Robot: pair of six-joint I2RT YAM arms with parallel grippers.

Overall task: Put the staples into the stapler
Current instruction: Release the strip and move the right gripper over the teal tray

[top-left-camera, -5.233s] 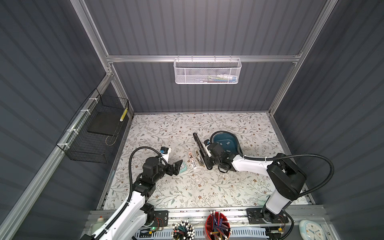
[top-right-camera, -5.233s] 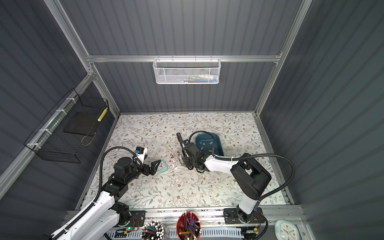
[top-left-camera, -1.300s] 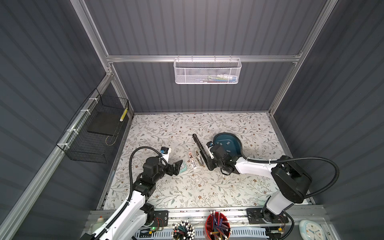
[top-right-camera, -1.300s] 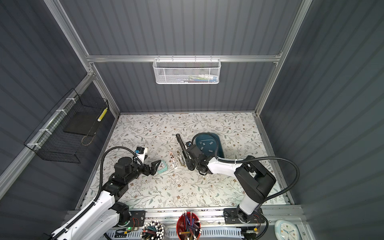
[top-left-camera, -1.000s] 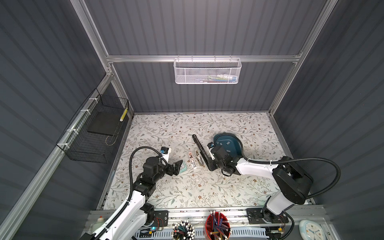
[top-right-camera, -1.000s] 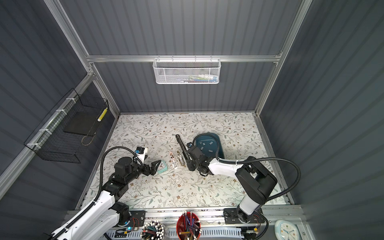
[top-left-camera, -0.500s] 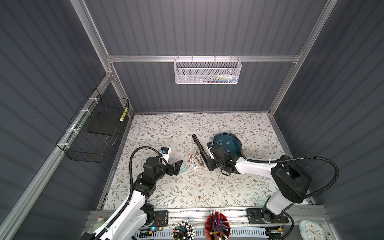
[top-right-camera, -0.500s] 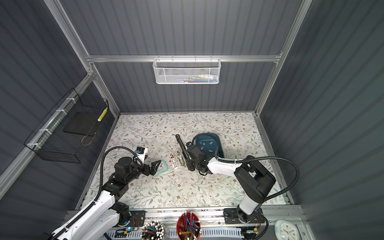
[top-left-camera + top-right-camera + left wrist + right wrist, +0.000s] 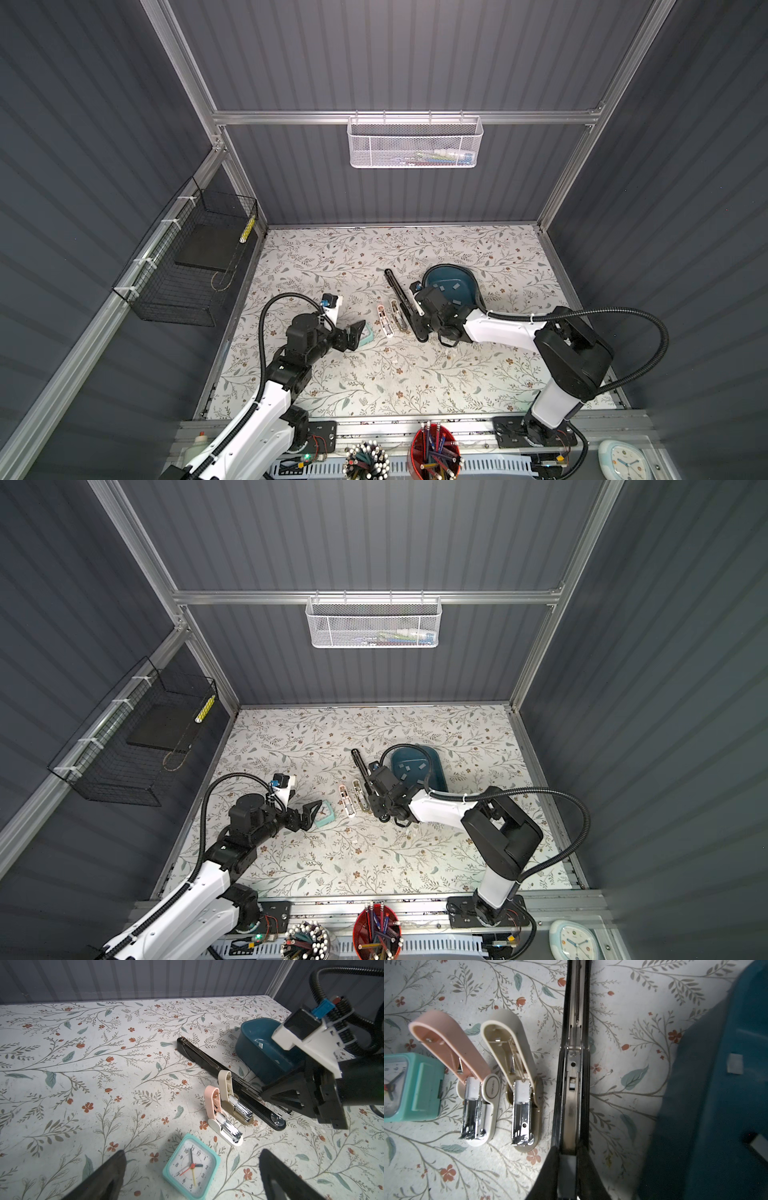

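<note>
A long black stapler (image 9: 576,1022) lies opened out flat on the floral table, seen in both top views (image 9: 399,291) (image 9: 362,766). My right gripper (image 9: 568,1159) sits at its near end, fingers close on either side of a pale strip of staples (image 9: 568,1164) lying in the metal channel. More staples (image 9: 446,286) (image 9: 735,1064) lie in the blue tray (image 9: 451,268). A pink stapler (image 9: 452,1043) and a beige stapler (image 9: 508,1039) lie open beside the black one. My left gripper (image 9: 192,1155) hangs wide open over a teal clock (image 9: 192,1169), holding nothing.
The blue tray (image 9: 415,750) stands right behind my right wrist. The teal clock (image 9: 368,334) lies just left of the pink stapler (image 9: 384,320). A wire basket (image 9: 191,266) hangs on the left wall, a white one (image 9: 415,143) on the back wall. Pen cups (image 9: 434,455) stand at the front edge.
My right gripper has stayed at the black stapler's near end while its arm shifted slightly. The left arm has not moved.
</note>
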